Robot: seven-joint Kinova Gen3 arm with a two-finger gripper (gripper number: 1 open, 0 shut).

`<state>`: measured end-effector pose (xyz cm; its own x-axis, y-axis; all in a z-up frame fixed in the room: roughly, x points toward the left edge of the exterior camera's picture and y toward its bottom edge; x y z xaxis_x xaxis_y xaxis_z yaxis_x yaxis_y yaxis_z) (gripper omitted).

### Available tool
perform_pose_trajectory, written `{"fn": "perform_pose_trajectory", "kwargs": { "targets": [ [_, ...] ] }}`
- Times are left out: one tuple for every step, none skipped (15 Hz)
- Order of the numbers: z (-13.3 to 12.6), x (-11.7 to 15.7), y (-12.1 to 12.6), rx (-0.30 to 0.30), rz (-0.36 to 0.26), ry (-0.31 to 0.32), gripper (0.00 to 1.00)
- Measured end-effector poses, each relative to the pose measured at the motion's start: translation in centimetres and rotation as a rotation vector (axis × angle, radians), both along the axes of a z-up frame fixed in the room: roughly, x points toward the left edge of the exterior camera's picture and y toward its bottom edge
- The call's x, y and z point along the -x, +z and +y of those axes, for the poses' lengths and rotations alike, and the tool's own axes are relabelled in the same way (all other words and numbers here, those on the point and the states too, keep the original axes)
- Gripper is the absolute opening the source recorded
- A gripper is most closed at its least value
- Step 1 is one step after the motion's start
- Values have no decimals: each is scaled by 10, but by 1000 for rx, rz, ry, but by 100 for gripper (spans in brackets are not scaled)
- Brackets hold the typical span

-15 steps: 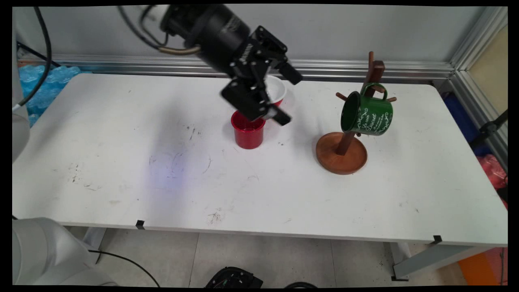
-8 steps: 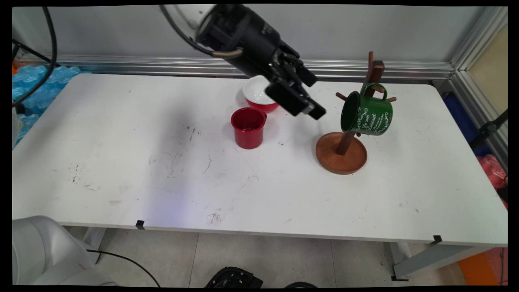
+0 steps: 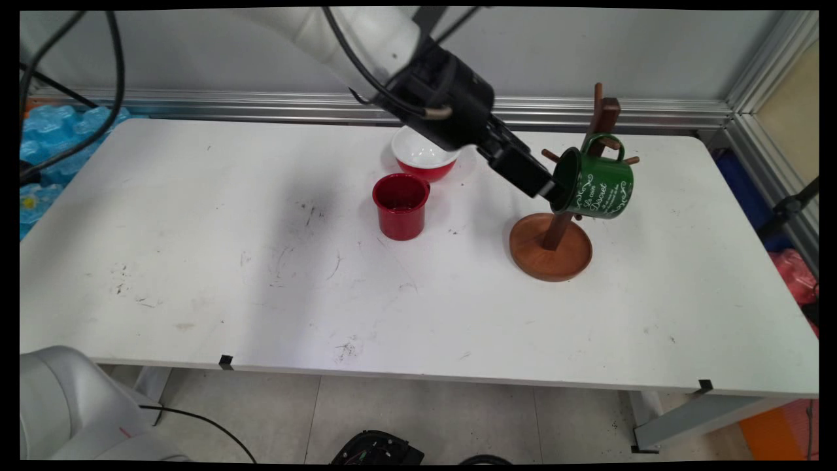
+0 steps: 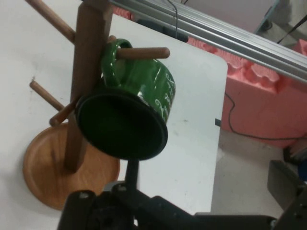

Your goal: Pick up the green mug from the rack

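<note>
Jaws of the black two-finger gripper (image 3: 548,188) are open; its tip is at the rim of the green enamel mug with white lettering (image 3: 596,185). That mug hangs by its handle on a peg of the brown wooden mug tree (image 3: 550,246). Below the arm, a red cup (image 3: 399,207) stands beside a red bowl with white inside (image 3: 422,157), on the white table (image 3: 196,261).

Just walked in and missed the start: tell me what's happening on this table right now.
The arm has swung right across the table, away from the red cup and the red bowl. Its gripper now sits at the open mouth of the green mug, which hangs by its handle on a peg of the wooden mug tree.
</note>
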<state>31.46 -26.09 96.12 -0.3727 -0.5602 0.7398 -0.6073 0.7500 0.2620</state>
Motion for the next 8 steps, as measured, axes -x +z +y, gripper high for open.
{"fn": "perform_pose_trajectory", "kwargs": {
  "targets": [
    [-3,5,-4,-4,7,4,100],
    [-6,11,-8,-7,15,5,100],
    [-8,16,-11,-8,26,6,100],
    [-11,20,-14,-8,35,7,100],
    [-13,23,-16,-8,40,8,100],
    [-16,27,-19,-9,48,9,100],
    [-20,31,-23,-11,58,10,100],
    [-22,35,-26,-13,65,11,100]
  ]
}}
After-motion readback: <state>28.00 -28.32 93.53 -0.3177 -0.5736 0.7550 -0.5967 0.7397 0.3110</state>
